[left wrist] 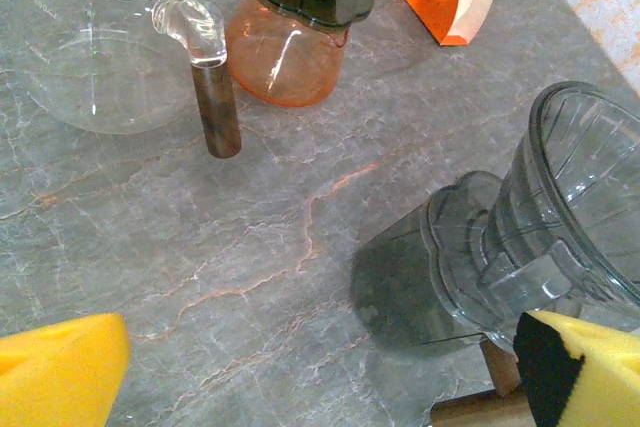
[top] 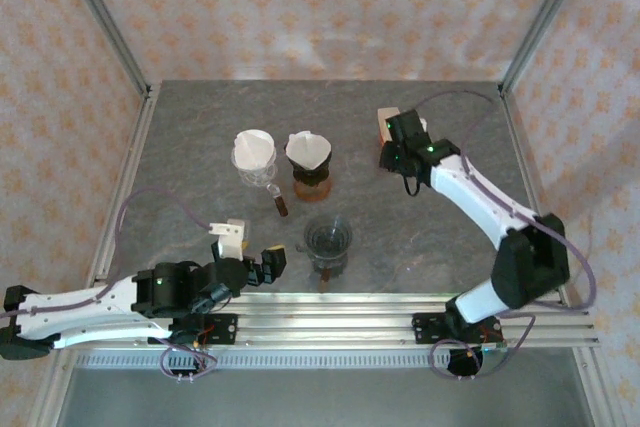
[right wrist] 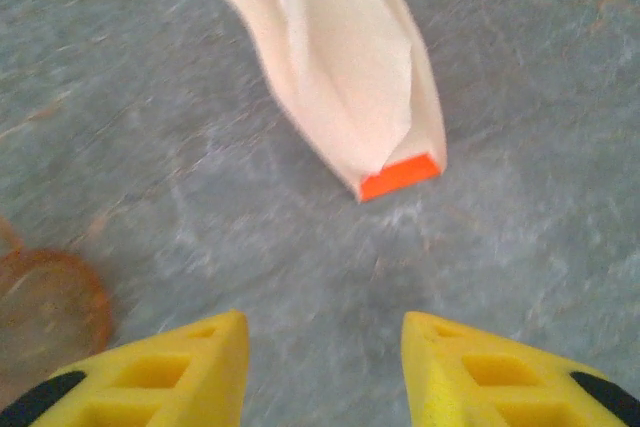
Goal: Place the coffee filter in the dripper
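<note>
An orange pack of white paper coffee filters stands at the back right of the table; one filter sticks out of its top. My right gripper hovers just short of the pack, open, with bare table between its yellow fingers. The empty smoky-grey dripper stands front and centre. It is close to the right finger of my left gripper, which is open wide and holds nothing. That dripper rests on a smoky-grey carafe.
A clear glass dripper with a filter in it and a brown handle stands at the back left. Beside it a dark dripper with a filter sits on an orange carafe. Metal frame posts border the table.
</note>
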Motion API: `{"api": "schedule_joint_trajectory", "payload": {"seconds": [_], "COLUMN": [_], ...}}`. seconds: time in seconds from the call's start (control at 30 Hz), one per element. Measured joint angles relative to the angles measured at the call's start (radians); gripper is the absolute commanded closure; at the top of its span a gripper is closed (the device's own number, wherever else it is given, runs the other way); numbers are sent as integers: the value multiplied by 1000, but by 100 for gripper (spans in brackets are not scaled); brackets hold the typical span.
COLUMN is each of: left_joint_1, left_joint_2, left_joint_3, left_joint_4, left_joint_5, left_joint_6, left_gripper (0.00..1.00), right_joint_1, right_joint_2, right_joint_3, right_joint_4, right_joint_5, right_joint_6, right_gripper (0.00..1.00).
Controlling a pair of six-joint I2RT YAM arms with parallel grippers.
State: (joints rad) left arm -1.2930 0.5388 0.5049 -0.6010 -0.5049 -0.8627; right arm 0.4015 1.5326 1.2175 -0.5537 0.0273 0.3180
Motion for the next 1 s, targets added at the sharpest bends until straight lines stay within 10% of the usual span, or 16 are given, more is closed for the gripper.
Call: {"api": "schedule_joint_trajectory", "payload": {"seconds": [1.0], "left_joint_1": [0], "left_joint_2": [12], "left_joint_3": [3], "left_joint_4": [68], "left_joint_5": [2], "left_joint_6": [61], "left_gripper": [0], "right_joint_1": [-101], "right_joint_2": [375], "right_joint_3": [259], "right_joint_4": [189], "right_joint_5": [-71], "right_joint_6": [-25], "right_gripper": [68]}}
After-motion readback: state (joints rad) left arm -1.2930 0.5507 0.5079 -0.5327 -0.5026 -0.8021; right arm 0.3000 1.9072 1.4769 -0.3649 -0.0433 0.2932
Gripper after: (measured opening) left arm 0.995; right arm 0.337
